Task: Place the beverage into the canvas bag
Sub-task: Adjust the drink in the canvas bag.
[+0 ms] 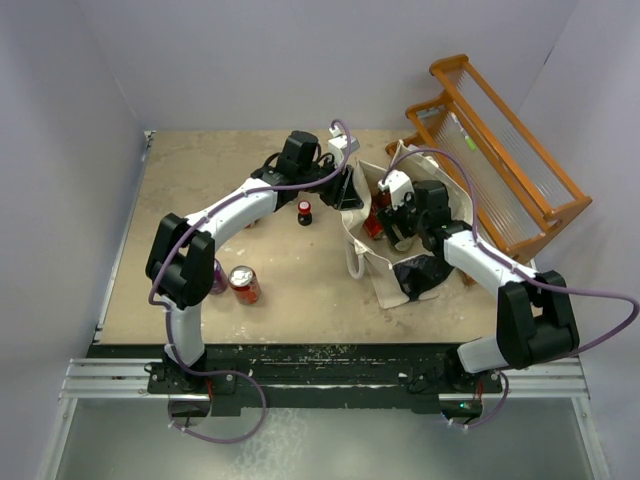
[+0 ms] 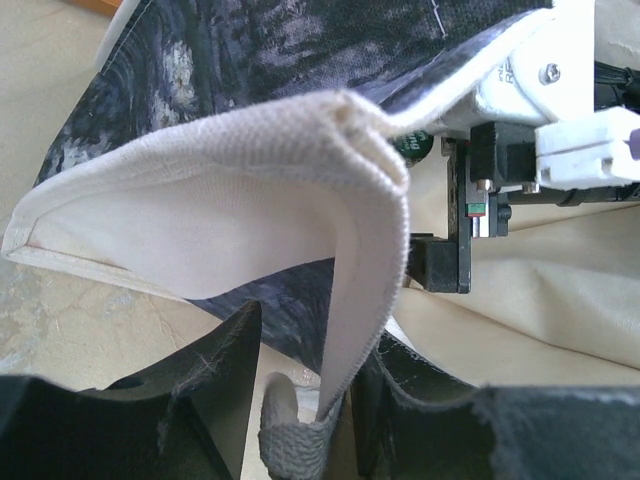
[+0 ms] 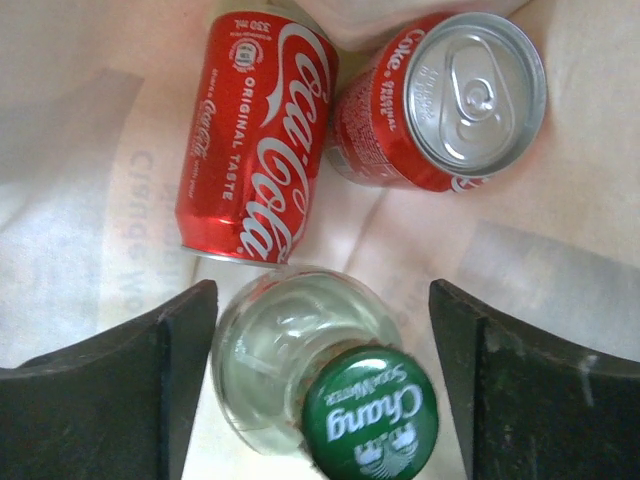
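The left end effector (image 2: 308,400) pinches the thick woven rim of the canvas bag (image 2: 230,200), while the right end effector (image 3: 322,385) stands spread around a green-capped glass bottle (image 3: 285,345) inside it, beside two glossy red cans (image 3: 258,140).

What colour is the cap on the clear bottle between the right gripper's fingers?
Green cap, white Chang lettering; right wrist view shows it best.

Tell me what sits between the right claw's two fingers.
A clear glass bottle with a green cap lies there on the cream canvas bag; the right wrist view shows it.
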{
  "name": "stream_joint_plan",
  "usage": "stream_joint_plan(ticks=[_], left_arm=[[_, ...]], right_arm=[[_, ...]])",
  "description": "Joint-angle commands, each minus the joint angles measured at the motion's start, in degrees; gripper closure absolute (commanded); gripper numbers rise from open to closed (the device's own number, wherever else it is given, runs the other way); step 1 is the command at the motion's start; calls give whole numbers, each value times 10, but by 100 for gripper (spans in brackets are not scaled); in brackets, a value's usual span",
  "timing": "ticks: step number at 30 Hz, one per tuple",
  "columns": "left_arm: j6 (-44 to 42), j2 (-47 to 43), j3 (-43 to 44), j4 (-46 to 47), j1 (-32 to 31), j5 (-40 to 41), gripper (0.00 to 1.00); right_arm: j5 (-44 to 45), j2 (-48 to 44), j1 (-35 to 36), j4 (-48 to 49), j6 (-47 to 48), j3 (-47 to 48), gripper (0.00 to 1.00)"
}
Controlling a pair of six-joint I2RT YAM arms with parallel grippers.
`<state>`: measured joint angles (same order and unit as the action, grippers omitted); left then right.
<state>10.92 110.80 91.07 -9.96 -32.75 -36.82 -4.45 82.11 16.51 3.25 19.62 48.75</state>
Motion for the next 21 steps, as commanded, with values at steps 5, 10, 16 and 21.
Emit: stream_joint_plan(ticks=[5, 10, 16, 21], left_arm=[[-22, 3, 14, 20, 12, 44, 57], [-22, 1, 11, 22, 12, 44, 58], [-23, 0, 10, 23, 12, 44, 58], [-27, -1, 8, 23, 12, 44, 57]], right_arm=[[17, -25, -9, -36, 6, 29, 7], [12, -37, -9, -46, -2, 39, 7], [7, -46, -9, -66, -19, 68, 7], [1, -57, -9, -88, -27, 85, 7]])
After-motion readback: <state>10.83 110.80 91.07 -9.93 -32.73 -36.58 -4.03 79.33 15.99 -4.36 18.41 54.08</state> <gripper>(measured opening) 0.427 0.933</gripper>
